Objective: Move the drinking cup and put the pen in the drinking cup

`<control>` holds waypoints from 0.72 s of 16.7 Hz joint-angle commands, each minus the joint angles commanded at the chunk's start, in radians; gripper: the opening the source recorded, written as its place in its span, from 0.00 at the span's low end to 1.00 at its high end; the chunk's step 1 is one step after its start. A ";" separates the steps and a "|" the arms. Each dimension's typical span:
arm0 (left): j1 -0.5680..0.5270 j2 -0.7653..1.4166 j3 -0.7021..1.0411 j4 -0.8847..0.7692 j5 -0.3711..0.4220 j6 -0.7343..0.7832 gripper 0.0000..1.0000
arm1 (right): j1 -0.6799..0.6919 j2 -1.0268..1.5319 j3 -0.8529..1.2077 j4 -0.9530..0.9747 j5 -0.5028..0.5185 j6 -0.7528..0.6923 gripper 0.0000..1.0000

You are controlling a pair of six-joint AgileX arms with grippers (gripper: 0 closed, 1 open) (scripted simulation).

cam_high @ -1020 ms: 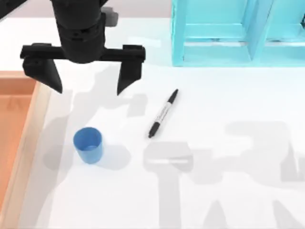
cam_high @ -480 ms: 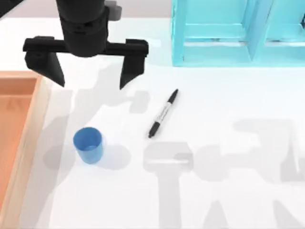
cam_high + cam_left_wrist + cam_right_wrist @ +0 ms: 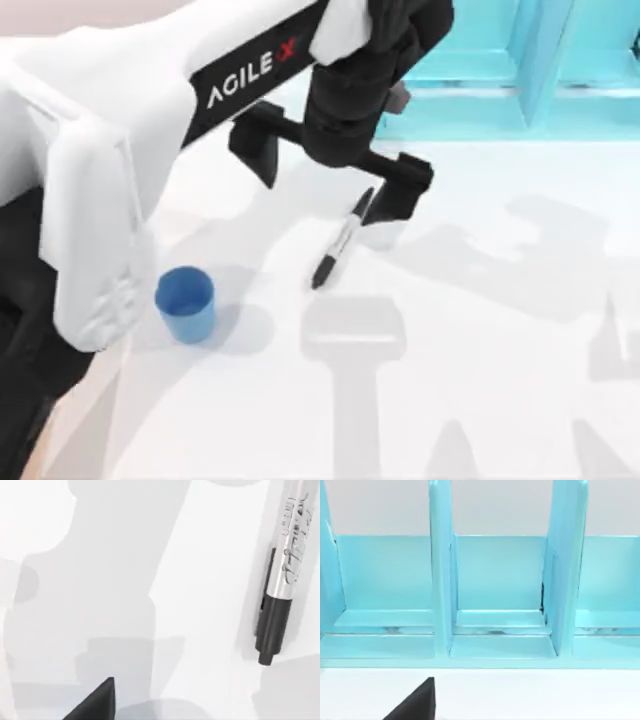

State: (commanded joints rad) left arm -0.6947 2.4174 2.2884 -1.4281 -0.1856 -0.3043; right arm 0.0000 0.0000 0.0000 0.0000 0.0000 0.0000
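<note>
From the top view, our left arm reaches across the white table [image 3: 480, 400] from the left, and its black two-finger left gripper [image 3: 328, 178] hangs above the upper end of the pen [image 3: 340, 243] — a slim marker with black cap, black end and a grey-white barrel with dark printing. The fingers are spread wide, one on each side of the pen's line, and hold nothing. The pen lies slanted on the table near the middle. The drinking cup [image 3: 185, 304], a small plain blue cylinder, stands upright well to the pen's left, apart from it, just beside the arm's white casing. A large turquoise shelf unit [image 3: 500, 70] sits at the table's far edge, right of the gripper.

In the left wrist view, we see the pen [image 3: 281, 585] lying flat on the white surface, its black end and printed barrel plain to read, with one dark fingertip [image 3: 97, 702] well apart from it.

In the right wrist view, the turquoise shelf unit [image 3: 495, 595] faces us with its upright dividers; of the right gripper we see one dark fingertip [image 3: 417, 702] — whether it is spread or closed we cannot tell
</note>
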 joint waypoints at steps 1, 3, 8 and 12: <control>-0.018 0.041 0.034 0.015 -0.011 0.023 1.00 | 0.000 0.000 0.000 0.000 0.000 0.000 1.00; -0.042 0.092 0.078 0.035 -0.026 0.054 1.00 | 0.000 0.000 0.000 0.000 0.000 0.000 1.00; -0.043 0.102 0.083 0.037 -0.027 0.059 1.00 | 0.000 0.000 0.000 0.000 0.000 0.000 1.00; -0.038 0.112 0.033 0.104 -0.028 0.071 1.00 | 0.000 0.000 0.000 0.000 0.000 0.000 1.00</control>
State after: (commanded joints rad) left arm -0.7323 2.5293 2.3214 -1.3239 -0.2140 -0.2334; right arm 0.0000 0.0000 0.0000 0.0000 0.0000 0.0000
